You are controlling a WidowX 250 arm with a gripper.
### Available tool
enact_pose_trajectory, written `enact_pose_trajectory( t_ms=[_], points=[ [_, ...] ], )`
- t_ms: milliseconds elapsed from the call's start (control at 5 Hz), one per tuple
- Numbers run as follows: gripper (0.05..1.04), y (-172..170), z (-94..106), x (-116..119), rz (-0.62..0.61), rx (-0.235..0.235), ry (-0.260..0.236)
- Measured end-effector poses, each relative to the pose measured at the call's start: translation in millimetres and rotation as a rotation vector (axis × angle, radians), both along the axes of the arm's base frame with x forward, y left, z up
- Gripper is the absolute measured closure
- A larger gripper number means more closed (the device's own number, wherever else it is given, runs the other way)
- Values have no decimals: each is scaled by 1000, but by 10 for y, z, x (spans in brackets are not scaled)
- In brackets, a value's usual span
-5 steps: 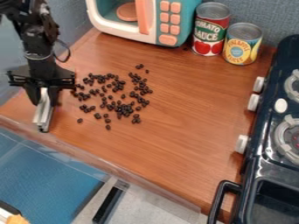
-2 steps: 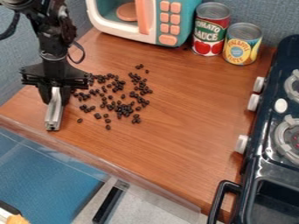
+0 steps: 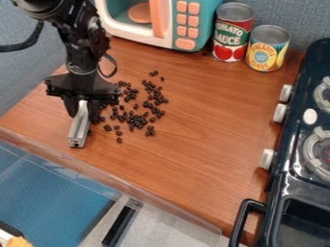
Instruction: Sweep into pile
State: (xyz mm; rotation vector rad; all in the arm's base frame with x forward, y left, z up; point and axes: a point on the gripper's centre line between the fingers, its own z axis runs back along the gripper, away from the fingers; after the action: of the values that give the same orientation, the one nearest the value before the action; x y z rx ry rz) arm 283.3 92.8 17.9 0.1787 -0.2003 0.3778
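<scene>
Floor area: blue panel (image 3: 51, 193) at the near left; a black bar-shaped fitting (image 3: 119, 226) lies on a slant to the right of it.
Corner item: part of an orange object (image 3: 19, 242) at the near left corner; identity cannot be told.
Stove handle: black, curved (image 3: 240, 219), on the near side of the dark toy stove (image 3: 276, 198), which stands along the right of the view.
Basin: dark, recessed (image 3: 303, 224), at the near end of the stove.
Counter: wood-grain top (image 3: 193, 169), with a clear strip (image 3: 148, 200) along its near edge.
Stove controls: three white knobs (image 3: 266, 159) on the side facing the counter; one round white button (image 3: 310, 116) on top.
Burners: two grey rings (image 3: 320, 157), one farther back than the other.
Metal bar: grey, channelled (image 3: 78, 126), slanting down from the claw, its lower end toward the near edge of the counter.
Claw: black gripper (image 3: 82, 107), closed on the metal bar, at the left of the counter.
Beans: dark, small (image 3: 138, 119), loosely spread over the left half of the counter, densest near the middle of the spread; the bar stands at their left side. Contact between bar and beans cannot be told.
Stray beans: one (image 3: 119, 140) at the near fringe; a few (image 3: 154, 73) at the far fringe.
Cans: yellow-and-blue can (image 3: 268, 50) upright; red-labelled can (image 3: 232, 36) upright just beside it, slightly farther back.
Toy microwave: teal and white (image 3: 203, 24), at the back, with coral buttons and handle.
Wall: blue-grey (image 3: 296, 14), behind all.
</scene>
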Motion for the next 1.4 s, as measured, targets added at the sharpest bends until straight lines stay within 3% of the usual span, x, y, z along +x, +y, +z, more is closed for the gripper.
enact_pose_trajectory(
  t_ms=[1400],
  points=[
    [740, -1122, 13, 76, -82, -66, 0]
  ],
)
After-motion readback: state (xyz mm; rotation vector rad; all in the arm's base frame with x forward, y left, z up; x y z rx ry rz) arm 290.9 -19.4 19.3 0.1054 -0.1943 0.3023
